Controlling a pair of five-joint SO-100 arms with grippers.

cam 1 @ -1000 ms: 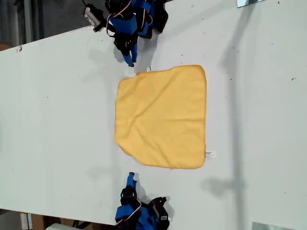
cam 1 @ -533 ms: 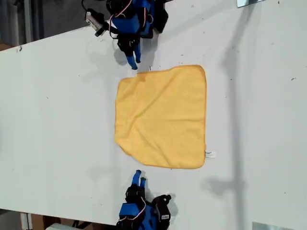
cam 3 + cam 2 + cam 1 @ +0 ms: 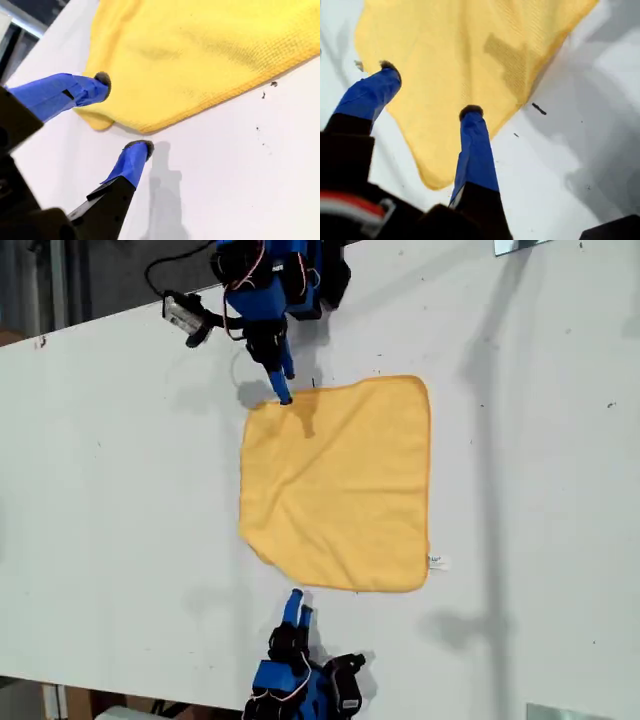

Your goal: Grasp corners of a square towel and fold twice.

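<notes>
Towel [image 3: 340,485] lies flat, yellow-orange, slightly rumpled, white tag [image 3: 437,562] at one corner; both claws part open.

No legible text, tag [image 3: 437,561] print included.

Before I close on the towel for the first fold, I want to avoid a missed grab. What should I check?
1. My first pincer open: ok.
2. First pincer over a corner of the towel: ok, both tips sit above cloth.
3. My second pincer open: ok.
4. Second pincer straddling its corner: ok, one finger over the hem, one over the bare table.
5. Tips low enough to pinch cloth: not ok, still too high.
6. Towel lying flat: ok, only slight creases show in the exterior view.
</notes>
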